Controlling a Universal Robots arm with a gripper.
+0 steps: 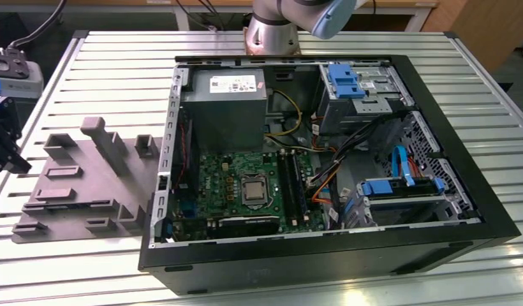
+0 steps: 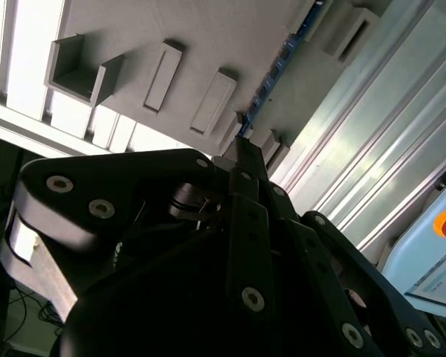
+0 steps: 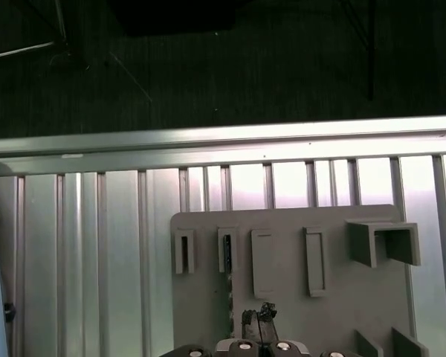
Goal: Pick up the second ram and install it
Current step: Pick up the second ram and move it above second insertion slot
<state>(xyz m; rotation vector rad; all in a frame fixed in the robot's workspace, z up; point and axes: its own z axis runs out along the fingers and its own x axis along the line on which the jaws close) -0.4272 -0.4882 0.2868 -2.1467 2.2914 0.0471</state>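
Grey tray [image 1: 83,185], on the exterior view's left: it lies on the slatted metal table [image 1: 117,57], just beside the open computer case [image 1: 330,261]. In the second wrist view we find the second ram [image 2: 276,74] standing on edge in this tray, a thin dark strip running between the moulded shapes. The first wrist view shows it as a narrow line seated in one of the tray's pockets.

The gripper [image 2: 241,152] hangs over the tray with its tip above the near end of the stick. It does not touch the stick but stops short of it. The tool is clenched. We judge that neither the approach nor the pick-up is complete, because the ram sits in its pocket, not yet lifted.

Further right in the exterior view, the case lies on its side with the panel off, and the green board [image 1: 236,191] is exposed near the middle. Its long black slots [image 1: 289,185] run just beside the processor [image 1: 254,189], well apart from the tray. We cannot make out whether any slot already carries a stick. By our reading, the lift, the carry to the board and the seating in a slot are all left to do.
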